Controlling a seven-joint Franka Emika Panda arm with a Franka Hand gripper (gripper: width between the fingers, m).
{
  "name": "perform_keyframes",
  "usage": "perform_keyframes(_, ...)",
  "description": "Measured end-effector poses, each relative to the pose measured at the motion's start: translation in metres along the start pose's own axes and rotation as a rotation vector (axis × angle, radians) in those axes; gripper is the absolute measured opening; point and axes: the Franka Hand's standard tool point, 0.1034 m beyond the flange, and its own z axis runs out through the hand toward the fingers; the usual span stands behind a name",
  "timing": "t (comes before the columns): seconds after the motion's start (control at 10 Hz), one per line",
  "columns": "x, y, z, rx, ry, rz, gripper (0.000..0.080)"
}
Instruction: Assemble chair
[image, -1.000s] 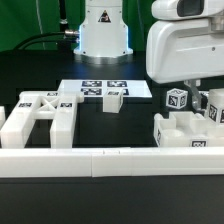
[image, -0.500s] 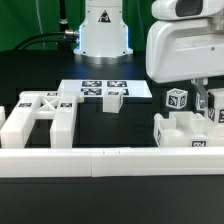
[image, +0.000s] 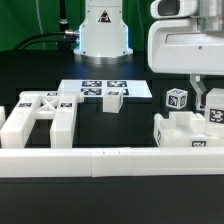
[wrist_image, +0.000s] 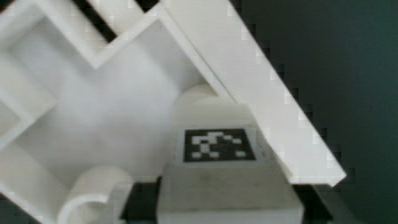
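Bright, even room light; the white chair parts (image: 40, 118) glare almost featureless against the dark worktop (image: 110, 192), shadows faint. Up close, the wrist view is soft and grainy.

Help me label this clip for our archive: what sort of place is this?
Probably a robotics lab bench: a black table, a marker board, tagged white chair parts, and a robot arm's base behind.

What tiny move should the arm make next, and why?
Probably lift straight up a little. The gripper straddles a tagged white post close against a slanted bar; whether it is clamped is unclear, but rising avoids scraping that bar.
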Motion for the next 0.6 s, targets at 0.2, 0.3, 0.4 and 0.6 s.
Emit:
perform_keyframes(0.2, -0.0057, -0.0026, 0.0014, -0.011, 0.000, 0.292, 0.0285)
perform_keyframes(0.3, -0.0082, -0.0042, 0.0011, -0.021, 0.004, 0.400, 0.0285)
perform_keyframes(0.4, -0.0090, -0.0037, 0.0010, -0.031, -0.001, 0.445, 0.0285)
perform_keyframes(0.6, -0.0091, -0.0039, 0.0012, -0.028, -0.003, 0.438, 0.0381)
